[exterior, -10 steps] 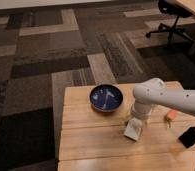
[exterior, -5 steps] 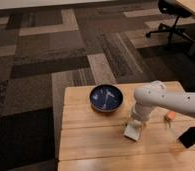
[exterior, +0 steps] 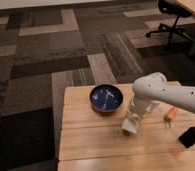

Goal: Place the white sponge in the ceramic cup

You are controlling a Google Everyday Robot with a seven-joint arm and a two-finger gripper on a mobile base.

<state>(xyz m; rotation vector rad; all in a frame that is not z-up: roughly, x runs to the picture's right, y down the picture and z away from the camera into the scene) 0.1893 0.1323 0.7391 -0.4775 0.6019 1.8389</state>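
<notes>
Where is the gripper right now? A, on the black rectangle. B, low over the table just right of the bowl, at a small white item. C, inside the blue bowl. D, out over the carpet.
B: the gripper hangs low over the table, just right of the bowl, at a small white item; the black rectangle lies farther right.

I see 1 small, plain white ceramic cup (exterior: 130, 126) held up over the light wooden table (exterior: 91, 142), near its middle. The gripper (exterior: 135, 115) holds it. I cannot make out the off-white sponge there.
</notes>
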